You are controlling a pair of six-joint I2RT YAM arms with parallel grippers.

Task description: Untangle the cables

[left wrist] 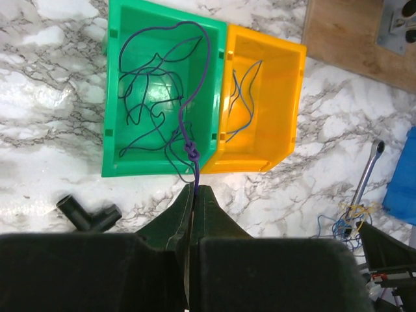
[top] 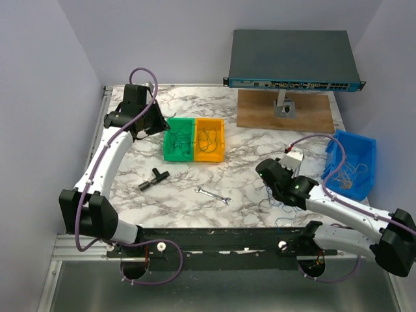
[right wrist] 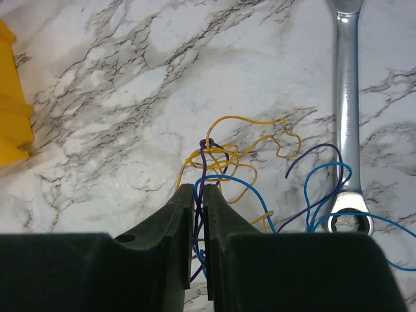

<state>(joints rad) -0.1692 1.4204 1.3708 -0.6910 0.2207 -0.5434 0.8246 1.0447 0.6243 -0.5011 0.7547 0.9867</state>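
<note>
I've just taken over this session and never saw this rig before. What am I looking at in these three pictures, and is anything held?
Two robot arms are bolted at the table's near edge. One picture looks down from above and behind them; the other two come from a camera on each wrist. On the marble table sit a green bin and an orange bin holding wires, a blue bin, a wrench, a black pipe fitting and a tangle of wires. The left gripper is shut on a purple wire trailing over the green bin. The right gripper is slightly open around a purple strand in the tangle.
</note>
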